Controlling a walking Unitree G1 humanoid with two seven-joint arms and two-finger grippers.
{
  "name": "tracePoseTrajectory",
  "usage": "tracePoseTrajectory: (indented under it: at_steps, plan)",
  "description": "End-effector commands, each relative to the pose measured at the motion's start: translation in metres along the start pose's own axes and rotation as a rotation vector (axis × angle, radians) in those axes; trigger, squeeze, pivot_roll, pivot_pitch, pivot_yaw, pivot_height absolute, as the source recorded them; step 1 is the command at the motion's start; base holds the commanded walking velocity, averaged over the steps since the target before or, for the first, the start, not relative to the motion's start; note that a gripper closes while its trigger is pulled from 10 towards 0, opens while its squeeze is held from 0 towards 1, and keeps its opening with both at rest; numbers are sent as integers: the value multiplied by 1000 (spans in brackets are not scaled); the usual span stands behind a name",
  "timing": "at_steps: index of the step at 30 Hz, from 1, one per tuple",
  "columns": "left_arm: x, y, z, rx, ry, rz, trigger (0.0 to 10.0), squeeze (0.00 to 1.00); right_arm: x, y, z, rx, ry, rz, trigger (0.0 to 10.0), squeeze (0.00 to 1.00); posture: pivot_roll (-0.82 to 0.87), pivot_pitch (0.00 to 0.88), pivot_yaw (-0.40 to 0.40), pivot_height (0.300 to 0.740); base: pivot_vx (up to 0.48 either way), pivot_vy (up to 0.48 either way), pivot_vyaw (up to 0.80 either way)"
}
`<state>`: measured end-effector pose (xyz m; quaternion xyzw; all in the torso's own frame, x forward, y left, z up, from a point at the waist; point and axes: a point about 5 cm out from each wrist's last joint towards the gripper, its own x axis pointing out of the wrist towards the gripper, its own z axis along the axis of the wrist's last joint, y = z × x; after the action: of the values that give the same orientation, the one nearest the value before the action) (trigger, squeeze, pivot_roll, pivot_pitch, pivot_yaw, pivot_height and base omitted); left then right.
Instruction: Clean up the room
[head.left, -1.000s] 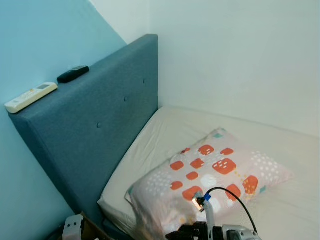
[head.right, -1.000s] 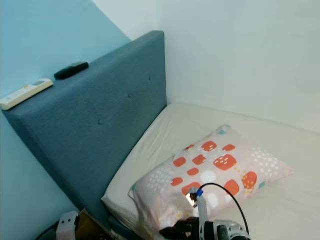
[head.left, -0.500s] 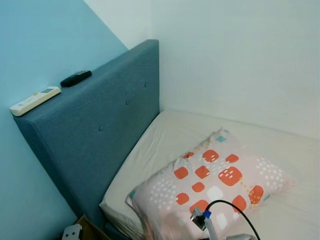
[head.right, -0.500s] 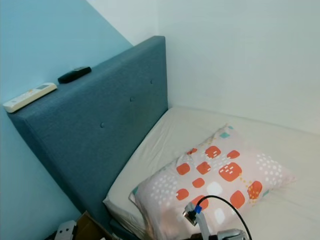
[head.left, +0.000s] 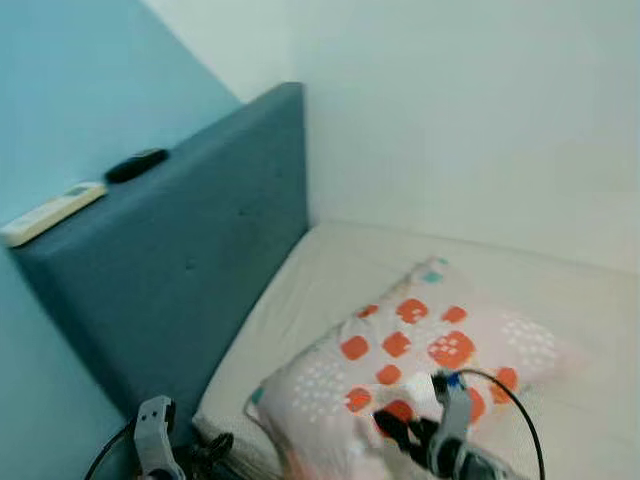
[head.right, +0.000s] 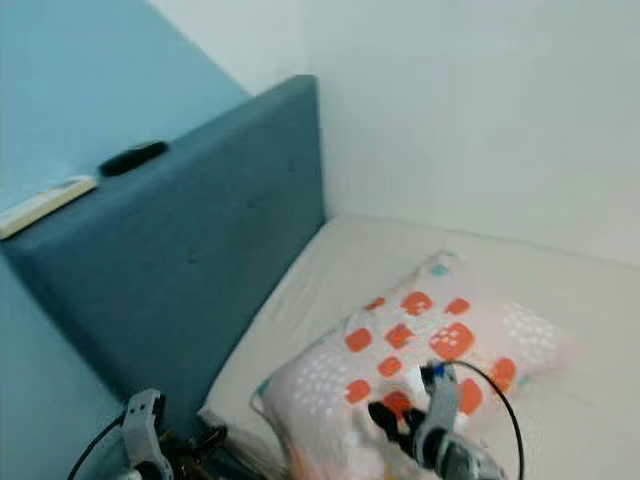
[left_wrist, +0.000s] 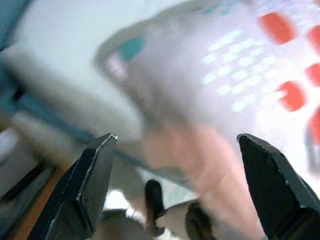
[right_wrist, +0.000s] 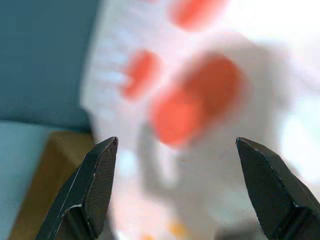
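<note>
Soft patterned pillow (head.left: 420, 350), upholstered headboard (head.left: 170, 270)

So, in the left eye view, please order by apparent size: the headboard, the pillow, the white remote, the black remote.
1. Blue headboard, largest.
2. Patterned pillow.
3. White remote and black remote: the white one looks much longer, but it lies nearer the camera and the frame is blurred.

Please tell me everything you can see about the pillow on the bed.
The pillow is plump and soft, in pale pinkish fabric printed with orange-red rounded squares, white dotted patches and small teal corners. It lies flat and skewed on the bare cream mattress, one corner reaching the mattress's near edge. The right gripper is open just above its near end; contact cannot be told.
</note>
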<state>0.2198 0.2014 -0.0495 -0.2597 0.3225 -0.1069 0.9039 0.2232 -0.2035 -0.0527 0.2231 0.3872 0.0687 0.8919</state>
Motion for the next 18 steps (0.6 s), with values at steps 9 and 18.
tracePoseTrajectory:
  at_steps: [9,18]
  plan:
    - [6,-7,11,39,-28,-35,10000,0,-7,-11,-30,70,47,-142,10000,0,-40,0,28,740,0,0,-621]
    - [9,-1,19,232,-23,194,10000,0,-10,-14,-46,66,77,-233,10000,0,-53,0,37,740,0,0,-632]
